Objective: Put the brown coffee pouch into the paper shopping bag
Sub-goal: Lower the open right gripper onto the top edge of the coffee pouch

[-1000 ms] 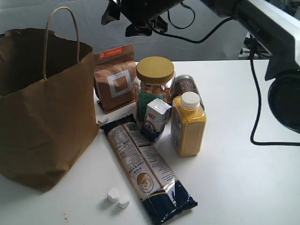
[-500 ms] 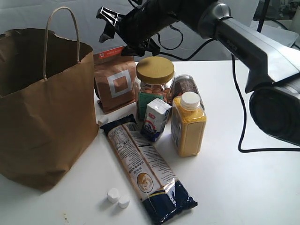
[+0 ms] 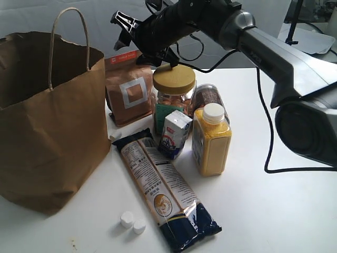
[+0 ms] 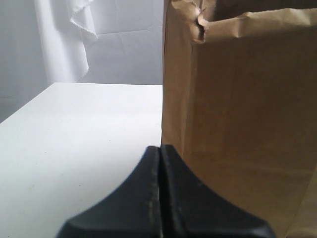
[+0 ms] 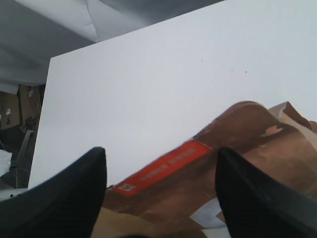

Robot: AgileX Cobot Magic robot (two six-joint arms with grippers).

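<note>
The brown coffee pouch stands upright at the back, between the paper shopping bag and a jar. Its orange-red strip and white square outline face the front. My right gripper hangs open just above the pouch's top, touching nothing. Between its wide-apart fingers the right wrist view shows the coffee pouch with its red strip. My left gripper is shut and empty, low over the table beside the paper shopping bag. It is out of the exterior view.
Right of the pouch stand a gold-lidded jar, a dark jar, a small milk carton and a yellow bottle. A long dark-blue noodle packet lies in front, with two white caps near it.
My right arm has come down and leftward from the top of the exterior view, so its open gripper now hangs close above the pouch. Nothing on the table has moved.
</note>
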